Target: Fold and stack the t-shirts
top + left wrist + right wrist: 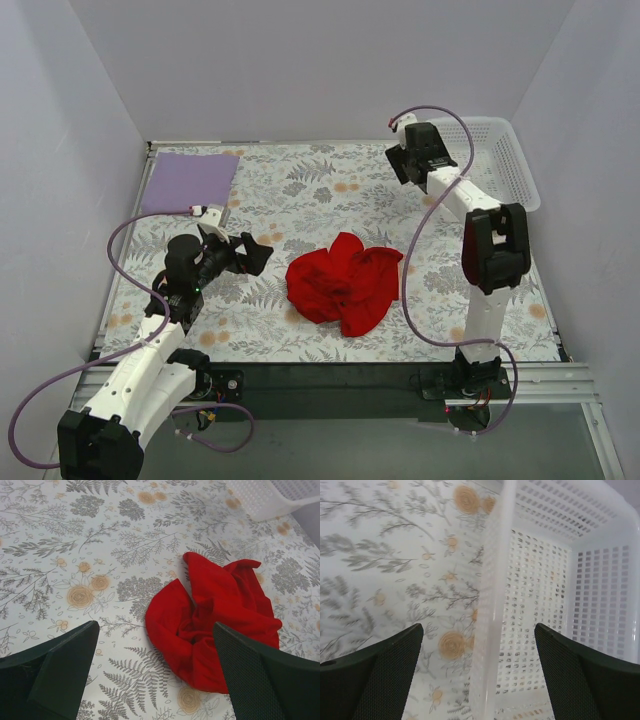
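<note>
Where red t-shirt [345, 280] lay: crumpled, centre of frame, on counter [300, 190]
Lavender t-shirt [188, 181]: flat, upper left
Left hand [155, 626]: spread, empty
Right hand [479, 629]: spread, above basket [500, 150] rim

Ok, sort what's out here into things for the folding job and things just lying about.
For the job:
red t-shirt, crumpled in the middle
lavender t-shirt, flat rectangle at the far left

Just lying about:
white mesh basket, far right
</note>
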Robot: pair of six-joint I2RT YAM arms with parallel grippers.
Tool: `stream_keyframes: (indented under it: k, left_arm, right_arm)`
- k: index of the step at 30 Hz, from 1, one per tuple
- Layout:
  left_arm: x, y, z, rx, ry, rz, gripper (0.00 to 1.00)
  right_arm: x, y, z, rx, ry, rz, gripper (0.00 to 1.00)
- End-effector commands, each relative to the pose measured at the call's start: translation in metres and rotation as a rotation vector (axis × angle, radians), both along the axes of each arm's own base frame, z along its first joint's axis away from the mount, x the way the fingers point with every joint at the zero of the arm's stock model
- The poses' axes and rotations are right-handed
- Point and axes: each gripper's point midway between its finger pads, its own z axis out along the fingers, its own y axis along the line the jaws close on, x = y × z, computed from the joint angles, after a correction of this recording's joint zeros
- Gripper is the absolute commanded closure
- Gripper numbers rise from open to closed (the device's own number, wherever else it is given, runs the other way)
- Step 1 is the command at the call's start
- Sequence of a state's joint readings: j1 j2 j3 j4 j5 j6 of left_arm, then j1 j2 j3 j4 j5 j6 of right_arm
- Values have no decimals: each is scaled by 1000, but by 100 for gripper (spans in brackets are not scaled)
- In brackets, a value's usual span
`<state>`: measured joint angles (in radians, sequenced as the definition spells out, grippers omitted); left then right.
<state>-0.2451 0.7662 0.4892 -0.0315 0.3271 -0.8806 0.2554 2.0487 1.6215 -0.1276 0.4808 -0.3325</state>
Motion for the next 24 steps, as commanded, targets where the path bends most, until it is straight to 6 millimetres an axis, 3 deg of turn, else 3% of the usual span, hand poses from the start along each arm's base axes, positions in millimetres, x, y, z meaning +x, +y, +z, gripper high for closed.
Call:
stream_keyframes:
  k: [1, 3, 4, 5, 6, 7, 9, 10, 11, 14, 16, 17, 18, 20, 21, 24]
  left_arm:
    - [-5, -13, 10, -37, -17, -77, 3]
    - [-11, -23, 14, -65, -20, -147, 3]
    - [-13, -27, 15, -78, -14, -168, 3]
    - [-15, -32, 17, -106, -3, -193, 3]
    - [-23, -40, 19, -126, 4, -254, 3]
    - [-28, -45, 20, -142, 10, -286, 4]
    - [-36, -56, 23, -185, 47, -355, 7]
    - [-39, -61, 22, -195, 65, -378, 9]
    - [-41, -65, 26, -202, 70, -396, 15]
    - [-48, -84, 27, -198, 119, -461, 23]
    - [-43, -92, 24, -161, 128, -429, 26]
    - [-54, -104, 18, -134, 159, -463, 27]
    - [-55, -111, 23, -119, 145, -470, 28]
    - [-62, -125, 6, -45, 187, -476, 33]
    - [-62, -131, 6, -23, 187, -479, 35]
    - [-69, -144, -22, 93, 253, -464, 40]
  right_arm:
    - [-30, 55, 101, 8, -141, 366, 2]
    - [-64, 89, 103, 58, -83, 607, 2]
    - [-90, 99, 117, 87, -89, 709, 2]
    - [-115, 106, 107, 85, -22, 825, 2]
    - [-147, 135, 111, 178, -9, 1028, 2]
    - [-179, 143, 94, 223, 52, 1141, 2]
    - [-246, 163, 104, 341, 47, 1406, 2]
    - [-275, 162, 90, 393, 75, 1449, 2]
    - [-289, 163, 87, 428, 82, 1480, 2]
    - [-316, 153, 58, 467, 133, 1470, 2]
    - [-315, 142, 45, 454, 162, 1394, 3]
    - [-321, 137, 35, 461, 176, 1376, 3]
    - [-321, 131, 33, 470, 169, 1354, 3]
    - [-320, 123, 38, 498, 116, 1320, 3]
    - [-327, 121, 32, 535, 121, 1320, 2]
    - [-330, 114, 27, 551, 97, 1299, 2]
